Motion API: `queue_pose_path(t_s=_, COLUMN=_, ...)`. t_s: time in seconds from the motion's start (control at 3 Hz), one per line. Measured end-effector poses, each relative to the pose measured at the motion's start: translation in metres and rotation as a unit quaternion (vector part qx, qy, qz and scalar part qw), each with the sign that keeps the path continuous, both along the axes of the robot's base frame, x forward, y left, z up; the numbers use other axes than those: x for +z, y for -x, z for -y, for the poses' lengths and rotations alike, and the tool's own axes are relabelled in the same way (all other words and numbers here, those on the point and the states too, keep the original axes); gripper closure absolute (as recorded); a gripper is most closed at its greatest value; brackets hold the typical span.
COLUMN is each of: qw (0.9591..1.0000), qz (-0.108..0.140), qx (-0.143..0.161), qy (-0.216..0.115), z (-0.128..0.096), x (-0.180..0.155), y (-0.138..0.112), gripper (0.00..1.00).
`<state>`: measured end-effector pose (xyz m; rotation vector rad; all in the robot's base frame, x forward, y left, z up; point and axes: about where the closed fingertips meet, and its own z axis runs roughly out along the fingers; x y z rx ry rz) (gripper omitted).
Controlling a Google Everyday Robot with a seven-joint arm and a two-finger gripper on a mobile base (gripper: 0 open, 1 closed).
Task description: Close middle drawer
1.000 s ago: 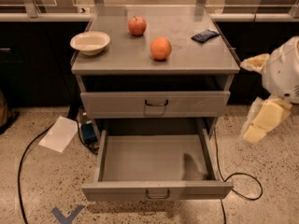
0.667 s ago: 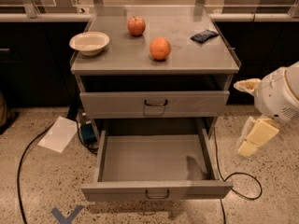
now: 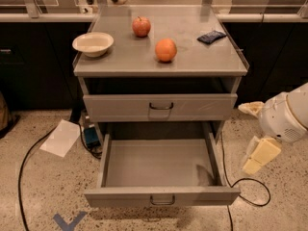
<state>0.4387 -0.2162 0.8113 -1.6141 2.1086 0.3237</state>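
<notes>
Middle drawer: the middle drawer (image 3: 162,196) sits at 6 o'clock in the view, pulled well out of the grey cabinet (image 3: 159,66), its tray bare inside as far as I can see and its small dark handle facing me
Drawer above: the upper drawer front (image 3: 160,107) stands partly out from the cabinet, at 12 o'clock from the open tray
My gripper: my gripper (image 3: 244,137) hangs at 3 o'clock in the view, off the right side of the open drawer and apart from it, above the speckled floor (image 3: 38,191)
Grip state: released, the two cream fingers (image 3: 260,155) spread wide with nothing between them
Done so far: I judge nothing of the closing itself, as the front stands as far out as a drawer can look
Left to do: bring my gripper round to 6 o'clock of the drawer front, touch it and push toward 12 o'clock until it is flush
Change from a second ago: my gripper has dropped from beside the cabinet top to the height of the open tray and drifted slightly toward 9 o'clock; the drawer has not moved
Cabinet top: bowl (image 3: 93,44), apple (image 3: 141,26) and orange (image 3: 165,50) lie where they were
</notes>
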Motion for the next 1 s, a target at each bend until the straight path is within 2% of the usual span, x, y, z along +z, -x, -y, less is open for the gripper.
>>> queue_pose_path(t_s=0.33, qw=0.9998, qz=-0.002, qx=0.016, qy=0.007, z=-0.011, x=-0.016, y=0.004, gripper=0.00)
queue_pose_path(t_s=0.67, qw=0.9986, qz=-0.013, qx=0.050, qy=0.012, z=-0.030, x=-0.062, y=0.010, gripper=0.00)
queue_pose_path(t_s=1.0, qw=0.9966, qz=-0.035, qx=0.073, qy=0.019, z=-0.044, x=-0.116, y=0.019, gripper=0.00)
